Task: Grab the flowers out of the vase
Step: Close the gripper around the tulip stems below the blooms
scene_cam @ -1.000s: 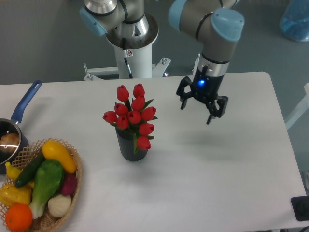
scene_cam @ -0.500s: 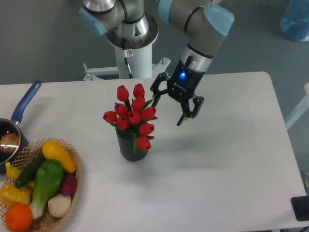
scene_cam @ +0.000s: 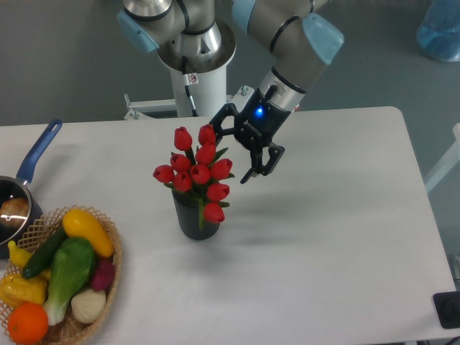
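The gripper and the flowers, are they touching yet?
Cannot tell. The fixed camera shows the open gripper tilted beside the flowers, one finger overlapping the top bud; depth is unclear.

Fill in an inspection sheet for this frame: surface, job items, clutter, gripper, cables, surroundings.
Surface: white table, no spills seen.
Job items: red flowers standing in the dark vase, upright.
Clutter: wicker basket of vegetables at front left; blue-handled saucepan at left edge.
Gripper: gripper open, tilted, right beside the blooms, holding nothing.
Cables: thin cable down the arm pedestal.
Surroundings: grey floor; blue object top right.
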Tool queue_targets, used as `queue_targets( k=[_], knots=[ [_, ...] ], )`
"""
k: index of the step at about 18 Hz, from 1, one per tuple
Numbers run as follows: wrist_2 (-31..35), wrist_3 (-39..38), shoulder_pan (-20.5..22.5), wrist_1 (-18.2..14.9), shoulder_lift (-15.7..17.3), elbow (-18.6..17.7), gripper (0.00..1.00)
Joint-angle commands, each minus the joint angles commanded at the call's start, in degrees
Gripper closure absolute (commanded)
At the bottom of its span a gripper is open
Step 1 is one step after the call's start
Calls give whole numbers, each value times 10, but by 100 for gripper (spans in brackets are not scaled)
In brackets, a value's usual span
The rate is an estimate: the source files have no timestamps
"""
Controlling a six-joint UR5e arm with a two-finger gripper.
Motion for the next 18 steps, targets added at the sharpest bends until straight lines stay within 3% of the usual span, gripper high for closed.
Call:
queue_targets(
  k=[5,8,9,11,13,15,18],
  knots=[
    [-79,0,-13,3,-2,0,0],
    [-93,0,-15,4,-5,-1,3],
    [-94,0,-16,4,-9,-1,16],
    [-90,0,-12,3,-9,-1,60],
    [-87,0,-8,3,-8,0,83],
    [-88,-1,-3,3,0,0,100],
    [-88,-1,1,3,3,3,100]
  ],
)
